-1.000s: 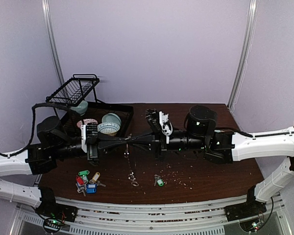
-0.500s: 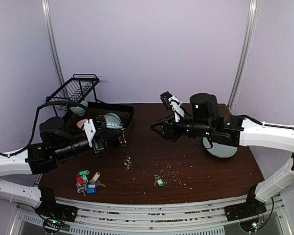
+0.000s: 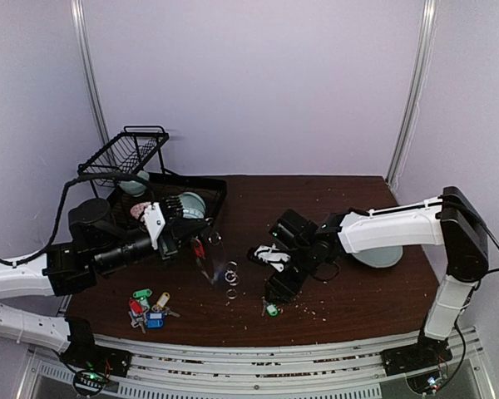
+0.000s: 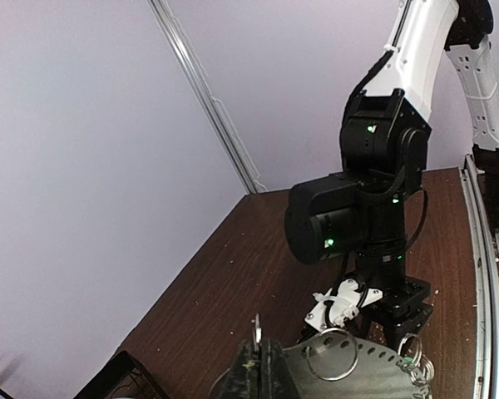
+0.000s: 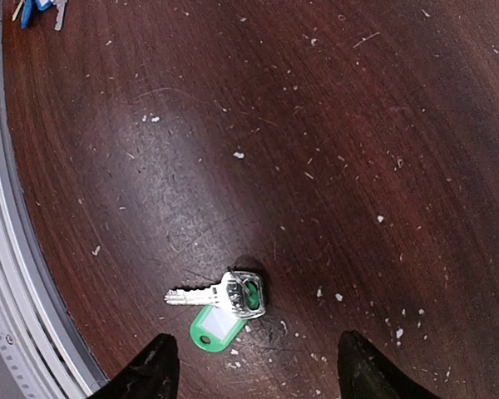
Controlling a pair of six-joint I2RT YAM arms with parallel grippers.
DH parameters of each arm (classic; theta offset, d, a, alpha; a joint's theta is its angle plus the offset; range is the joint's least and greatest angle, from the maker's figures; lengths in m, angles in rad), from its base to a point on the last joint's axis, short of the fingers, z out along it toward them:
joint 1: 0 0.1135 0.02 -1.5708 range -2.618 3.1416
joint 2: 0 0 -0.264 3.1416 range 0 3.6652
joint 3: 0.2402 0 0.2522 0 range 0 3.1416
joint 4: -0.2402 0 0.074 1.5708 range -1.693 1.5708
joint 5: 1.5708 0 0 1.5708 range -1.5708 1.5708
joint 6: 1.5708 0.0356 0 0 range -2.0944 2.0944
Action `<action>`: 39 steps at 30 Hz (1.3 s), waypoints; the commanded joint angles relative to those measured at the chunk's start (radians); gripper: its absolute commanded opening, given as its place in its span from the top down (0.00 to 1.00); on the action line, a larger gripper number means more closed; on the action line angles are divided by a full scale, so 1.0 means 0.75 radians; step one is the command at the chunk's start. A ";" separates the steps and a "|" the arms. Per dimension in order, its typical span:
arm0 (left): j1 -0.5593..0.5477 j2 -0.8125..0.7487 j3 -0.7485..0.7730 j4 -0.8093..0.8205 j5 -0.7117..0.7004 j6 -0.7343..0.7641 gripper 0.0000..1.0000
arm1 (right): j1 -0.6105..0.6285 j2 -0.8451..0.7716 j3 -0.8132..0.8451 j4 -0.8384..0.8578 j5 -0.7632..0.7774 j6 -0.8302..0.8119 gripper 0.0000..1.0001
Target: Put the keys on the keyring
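Observation:
My left gripper (image 3: 183,243) is shut on the rim of the keyring (image 3: 211,256), which hangs off the table with small wire rings (image 3: 230,280) dangling and a red tag beside it. In the left wrist view the shut fingers (image 4: 251,374) pinch the grey perforated keyring (image 4: 362,376). My right gripper (image 3: 274,291) is open and points down just above a silver key with a green tag (image 3: 271,309). That key (image 5: 219,298) lies flat between the two fingertips (image 5: 154,370); the right gripper (image 5: 258,376) touches nothing. Several more keys (image 3: 150,307) with green, red, blue and tan tags lie front left.
A black dish rack (image 3: 125,154) and tray with bowls (image 3: 188,204) stand at the back left. A pale green plate (image 3: 376,254) lies under the right arm. Crumbs dot the dark table (image 3: 341,307). Metal rails (image 3: 258,357) run along the near edge.
The right arm has swung down from mid-table height to just above the green-tagged key, and its gripper has opened wide. The left gripper still holds the keyring, shifted slightly.

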 commanded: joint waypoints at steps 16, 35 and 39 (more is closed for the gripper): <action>0.009 0.031 0.032 0.069 -0.046 0.065 1.00 | -0.040 0.200 0.089 0.067 -0.265 -0.355 0.78; 0.009 0.038 0.032 0.071 -0.045 0.067 1.00 | -0.042 0.119 0.075 0.042 -0.265 -0.320 1.00; 0.009 0.033 0.032 0.070 -0.045 0.067 1.00 | -0.047 0.058 0.033 0.085 -0.244 -0.303 1.00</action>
